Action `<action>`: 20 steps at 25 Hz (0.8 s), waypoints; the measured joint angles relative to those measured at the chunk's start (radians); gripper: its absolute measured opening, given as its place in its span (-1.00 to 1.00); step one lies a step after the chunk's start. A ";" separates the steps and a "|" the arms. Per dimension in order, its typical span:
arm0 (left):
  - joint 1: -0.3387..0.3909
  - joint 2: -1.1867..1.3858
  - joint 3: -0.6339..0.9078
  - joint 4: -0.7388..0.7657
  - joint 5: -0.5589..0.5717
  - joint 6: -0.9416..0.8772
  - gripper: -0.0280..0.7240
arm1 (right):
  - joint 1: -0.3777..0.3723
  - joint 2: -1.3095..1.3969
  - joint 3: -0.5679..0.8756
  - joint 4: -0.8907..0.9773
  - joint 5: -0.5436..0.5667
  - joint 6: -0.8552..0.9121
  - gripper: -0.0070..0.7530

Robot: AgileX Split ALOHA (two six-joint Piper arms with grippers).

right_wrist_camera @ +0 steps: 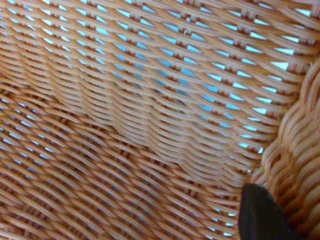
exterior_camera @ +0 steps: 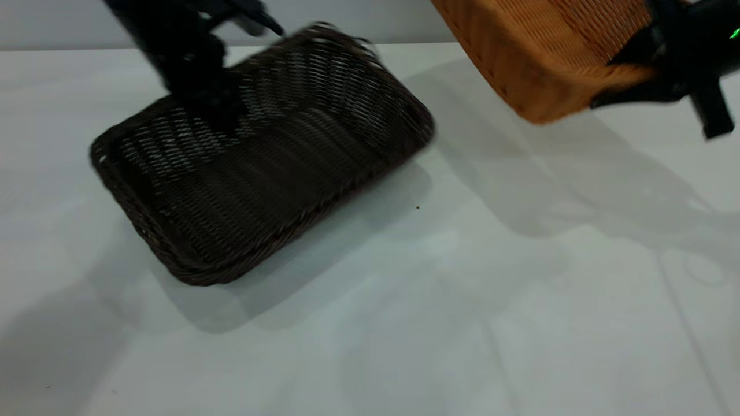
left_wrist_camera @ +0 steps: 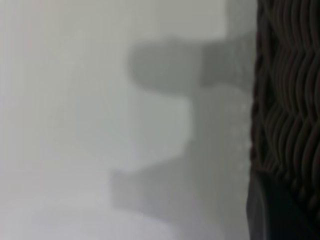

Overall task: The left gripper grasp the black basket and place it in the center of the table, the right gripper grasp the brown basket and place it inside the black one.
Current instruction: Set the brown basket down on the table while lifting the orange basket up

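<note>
The left gripper pinches the far rim of the black basket, one finger inside and one outside; in the left wrist view a dark finger lies flat against the woven wall. The right gripper is clamped on the rim of the brown basket, and a black fingertip presses beside the thick braid in the right wrist view.

The black basket is tipped, its far side higher than its near side, and it sits left of the middle of the table; its near edge looks to be on or just above the top. The brown basket hangs in the air, well to the right of the black basket and higher, tilted with its bottom showing.

What could go wrong, I think: each basket is held by just one edge, so it could swing or slip out; the brown basket could bump the black basket's rim and push it away, or land crooked.

Both are woven wicker trays, rectangle shaped, bumpy, with little gaps, slanted sides and a braided rim; the table is smooth and pale.
</note>
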 joint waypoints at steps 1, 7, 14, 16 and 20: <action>-0.027 0.007 0.000 -0.007 -0.028 0.085 -0.70 | -0.012 0.000 -0.032 -0.039 0.055 0.000 -0.67; -0.173 0.036 0.000 -0.032 -0.109 0.454 -0.70 | -0.057 0.000 -0.195 -0.102 0.293 0.000 -0.67; -0.216 0.046 0.000 -0.041 -0.158 0.497 -0.70 | -0.057 0.000 -0.308 -0.121 0.311 0.003 -0.67; -0.218 0.046 0.000 -0.053 -0.159 0.500 -0.69 | -0.057 0.000 -0.328 -0.123 0.312 0.004 -0.67; -0.220 0.046 0.000 -0.088 -0.169 0.512 -0.51 | -0.057 0.000 -0.345 -0.127 0.315 0.008 -0.67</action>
